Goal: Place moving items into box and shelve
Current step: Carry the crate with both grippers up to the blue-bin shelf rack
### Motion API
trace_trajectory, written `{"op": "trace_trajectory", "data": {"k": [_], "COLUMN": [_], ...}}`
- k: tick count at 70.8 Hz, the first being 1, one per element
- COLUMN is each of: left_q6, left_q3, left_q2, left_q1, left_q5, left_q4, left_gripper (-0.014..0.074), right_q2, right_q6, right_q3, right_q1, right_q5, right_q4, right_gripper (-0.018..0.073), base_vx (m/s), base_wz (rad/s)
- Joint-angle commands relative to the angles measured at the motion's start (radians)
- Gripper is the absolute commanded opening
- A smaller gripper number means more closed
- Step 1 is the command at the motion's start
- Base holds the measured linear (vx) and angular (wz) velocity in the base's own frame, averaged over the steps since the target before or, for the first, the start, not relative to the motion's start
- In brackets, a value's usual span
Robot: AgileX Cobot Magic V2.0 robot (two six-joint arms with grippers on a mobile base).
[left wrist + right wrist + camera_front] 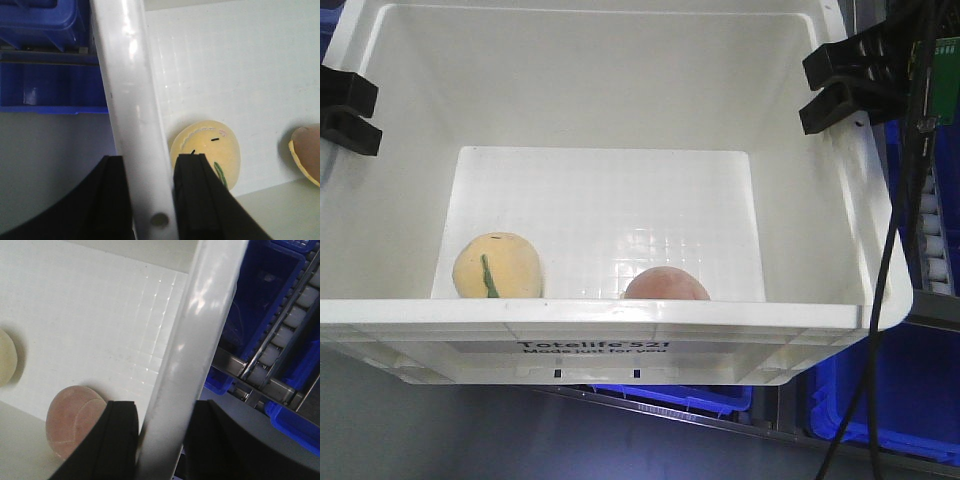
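The 2 toys, yellow toy (498, 266) and pink toy (665, 285), lie on the floor of the box (620, 312), so packing looks done. Left claw (358, 111) and right claw (828, 88) each pinch a side rim; shelving remains.

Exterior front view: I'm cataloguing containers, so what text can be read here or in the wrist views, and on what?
"Totelife 521": black print on the front wall of the white crate, under the rim.
"Made just for you": smaller black line directly below it.
Green circuit board, upper right: any markings are too small to read.
Wrist views: no text.
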Motion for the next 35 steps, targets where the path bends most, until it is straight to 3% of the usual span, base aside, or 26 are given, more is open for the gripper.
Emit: {"op": "trace_trajectory", "data": {"k": [1,35], "left_q6": [0.008,0.008], "left_q3": [-0.044,-0.044], "left_q2": [-0.039,-0.039], "left_q1": [-0.003,-0.003], "left_q5": [-0.097,-0.097], "left_q4": [-0.057,-0.057], "left_gripper": [-0.0017,-0.0017], "right_q2": [-0.045,-0.045], "right_q6": [-0.027,-0.027], "right_q3": [-0.038,-0.038], "right_q1": [-0.001,-0.001], "right_q5": [-0.077,-0.076], "right_q4": [0.066,0.066], "right_gripper": [-0.0011,-0.0011], "base_vx": [0.14,0.13], "base_wz": [-0.06,-0.15]}}
